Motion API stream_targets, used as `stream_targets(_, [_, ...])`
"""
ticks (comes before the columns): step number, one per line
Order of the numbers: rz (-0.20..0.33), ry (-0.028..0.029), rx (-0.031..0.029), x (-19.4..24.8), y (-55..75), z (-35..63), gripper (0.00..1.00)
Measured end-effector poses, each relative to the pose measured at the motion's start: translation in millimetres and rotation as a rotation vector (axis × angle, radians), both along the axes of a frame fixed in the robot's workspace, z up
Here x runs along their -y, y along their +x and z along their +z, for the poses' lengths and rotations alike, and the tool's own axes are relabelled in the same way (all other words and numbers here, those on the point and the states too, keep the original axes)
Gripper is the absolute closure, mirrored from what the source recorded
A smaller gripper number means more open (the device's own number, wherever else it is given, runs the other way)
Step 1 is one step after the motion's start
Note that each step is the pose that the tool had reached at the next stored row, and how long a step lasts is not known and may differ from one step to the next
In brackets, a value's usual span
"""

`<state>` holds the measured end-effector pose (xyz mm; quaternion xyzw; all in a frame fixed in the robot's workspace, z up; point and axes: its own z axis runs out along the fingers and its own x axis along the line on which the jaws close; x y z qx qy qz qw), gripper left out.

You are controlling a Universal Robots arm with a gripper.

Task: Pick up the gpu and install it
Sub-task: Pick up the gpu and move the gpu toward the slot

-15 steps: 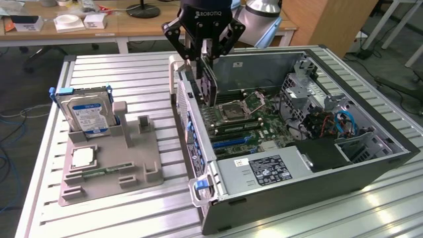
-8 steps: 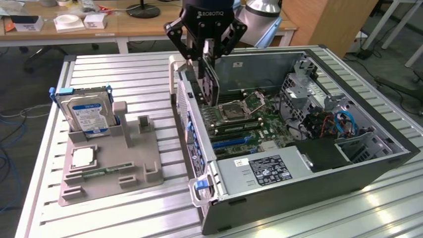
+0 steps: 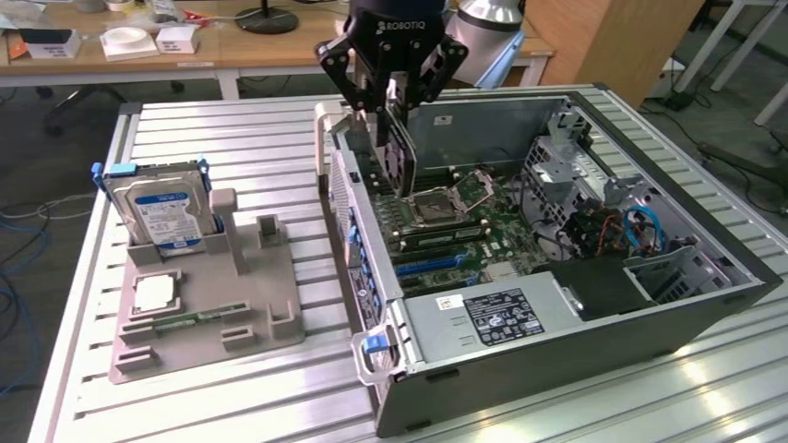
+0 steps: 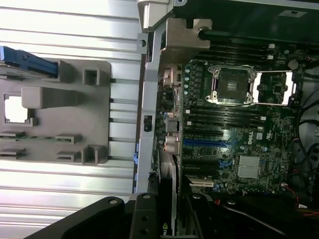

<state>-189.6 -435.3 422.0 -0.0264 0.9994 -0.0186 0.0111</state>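
One gpu (image 3: 400, 157), upright and edge-on at upper centre of the exterior view, over the motherboard (image 3: 493, 231) of the open case (image 3: 689, 305). Gripper (image 3: 389, 103) jaws clamp its top edge. Judged light, stiff, fragile; best held by bare board edges.

A slatted metal table (image 3: 246, 129) carries a grey holder (image 3: 203, 343) toward the exterior view's left. A hard drive (image 3: 161, 214) with a blue label stands upright in the holder's far slot. Nearer the camera, a square processor (image 3: 154, 293) lies flat in a recess, with a slim green memory stick (image 3: 197, 318) in a groove just beside it. Behind the table, a wooden desk (image 3: 148, 57) holds white boxes (image 3: 129, 41) and a round black base (image 3: 268, 18). Blue cables (image 3: 15, 231) trail over the floor.
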Motion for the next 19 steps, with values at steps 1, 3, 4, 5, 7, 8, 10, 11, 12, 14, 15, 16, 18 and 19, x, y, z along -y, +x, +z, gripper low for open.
stream_targets(1, [0.000,0.0000,0.0001,0.0,0.8,0.0,0.73])
stream_targets(3, [0.000,-0.0001,0.0000,0.0,2.0,0.0,0.73])
stream_targets(4, [0.000,-0.0001,0.0000,0.0,2.8,0.0,0.73])
stream_targets(5, [0.000,0.0000,0.0000,0.0,3.7,0.0,0.73])
stream_targets(7, [0.000,0.0000,-0.0001,0.0,6.2,0.0,0.73])
stream_targets(8, [0.000,0.0000,0.0000,0.0,7.4,-0.1,0.73])
stream_targets(10, [0.000,0.0000,0.0000,0.0,9.7,-0.1,0.73])
stream_targets(11, [0.000,0.0000,0.0000,0.0,10.8,-0.1,0.73])
stream_targets(12, [0.000,0.0000,0.0000,0.0,11.5,-0.1,0.73])
stream_targets(14, [0.000,0.0000,0.0000,0.0,12.6,-0.1,0.73])
stream_targets(15, [0.000,0.0000,0.0001,0.0,13.1,-0.1,0.73])
stream_targets(16, [0.000,-0.0001,0.0000,0.0,13.7,-0.1,0.73])
stream_targets(18, [0.000,0.0000,0.0001,0.0,14.7,-0.2,0.73])
stream_targets(19, [0.000,0.0000,0.0001,0.0,15.3,-0.2,0.73])
